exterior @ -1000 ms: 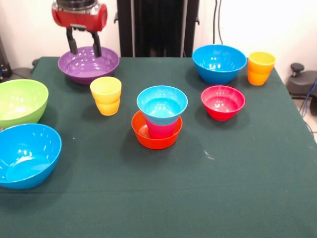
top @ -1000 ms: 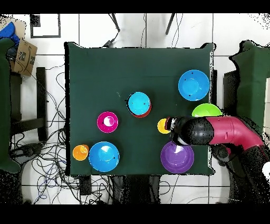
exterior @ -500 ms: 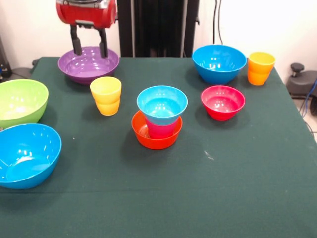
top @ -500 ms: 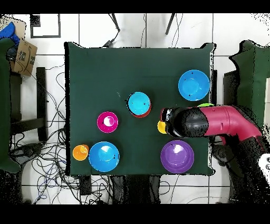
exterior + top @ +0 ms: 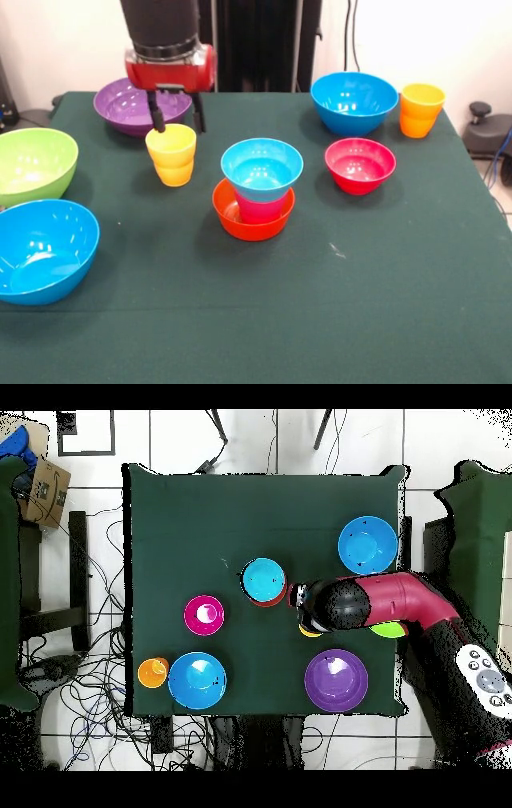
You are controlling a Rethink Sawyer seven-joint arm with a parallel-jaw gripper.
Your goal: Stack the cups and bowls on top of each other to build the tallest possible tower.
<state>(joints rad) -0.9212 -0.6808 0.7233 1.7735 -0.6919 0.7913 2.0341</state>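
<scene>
At upper left of the front view the pincer (image 5: pixel 177 123) hangs released just above the yellow cup (image 5: pixel 171 154) on the bench (image 5: pixel 384 288); light, stiff and glossy, it looks slippery, so grip across its rim.

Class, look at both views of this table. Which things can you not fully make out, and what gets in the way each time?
- Yellow cup: overhead, almost wholly covered by the arm.
- Lime green bowl: front view, cut by the left edge; overhead, mostly under the arm.
- Red-pink cup: its mouth is hidden by the light blue bowl on it.
- Gripper: overhead, hidden under the arm.
</scene>
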